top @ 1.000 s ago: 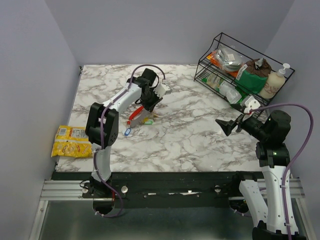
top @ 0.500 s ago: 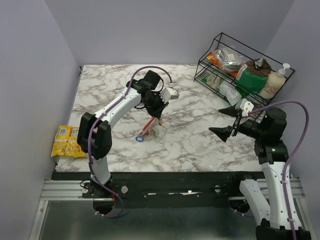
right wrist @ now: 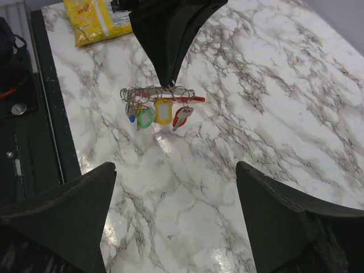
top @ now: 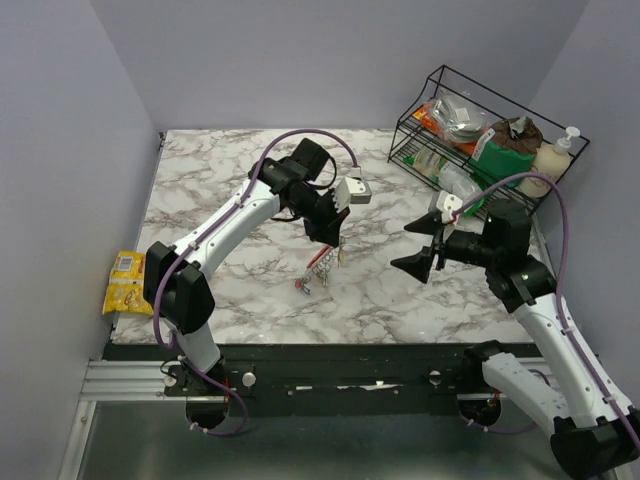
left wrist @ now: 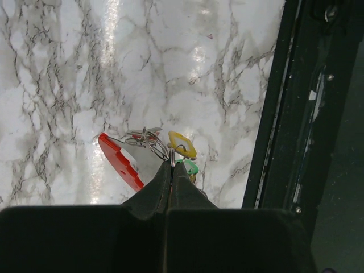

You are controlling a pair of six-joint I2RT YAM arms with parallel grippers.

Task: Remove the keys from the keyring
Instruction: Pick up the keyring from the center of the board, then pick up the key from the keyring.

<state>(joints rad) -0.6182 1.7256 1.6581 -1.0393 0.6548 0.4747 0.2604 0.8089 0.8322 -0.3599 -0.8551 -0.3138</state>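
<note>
From the top camera, the wire rack, behind the right jaws and reaching off to the right, is holding packets and bottles on its shelves. The left arm is reaching out over the marble table. The left gripper is pointing down, its jaws pinching the keyring, which is hanging just under them with the keys at its lower end. The right gripper is facing it from the side with jaws spread wide, holding nothing and staying apart from the keyring. From the left wrist camera, the red part is showing left of the closed tips, with yellow and green keys just beyond them. From the right wrist camera, the bunch is hanging ahead, between the open fingers, and a yellow snack packet is lying far beyond.
</note>
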